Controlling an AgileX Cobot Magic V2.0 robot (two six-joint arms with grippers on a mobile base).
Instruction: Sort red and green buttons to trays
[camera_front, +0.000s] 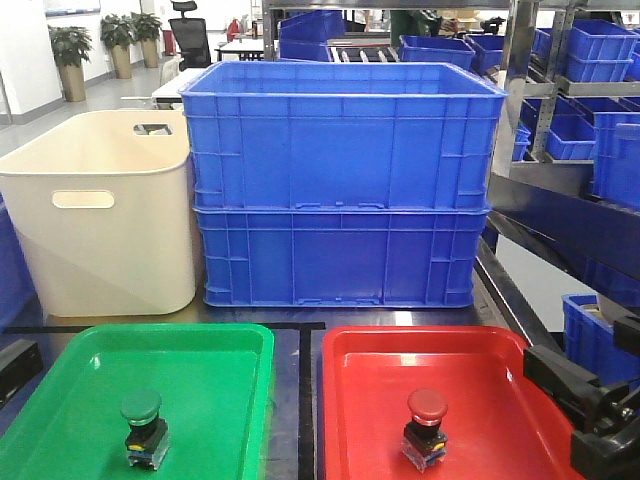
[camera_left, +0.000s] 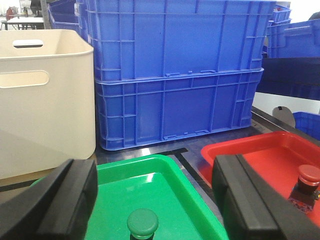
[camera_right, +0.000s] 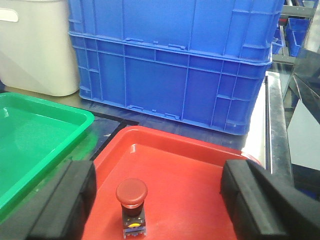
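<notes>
left gripper (camera_left: 150, 200) wide open, empty, over green-capped button on black base (camera_front: 143, 427) in glossy green tray (camera_front: 230, 345) | right gripper (camera_right: 157, 197) likewise over red-capped button (camera_front: 426, 428) in red tray (camera_front: 350, 370) | judged light, rigid, slick dome: pinch blocky base | behind: blue crates (camera_front: 340, 180), cream tub (camera_front: 95, 225)

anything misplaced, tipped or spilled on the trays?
Nothing stands out. The green button stands upright in the green tray, the red button upright in the red tray. No spills or damage visible.
</notes>
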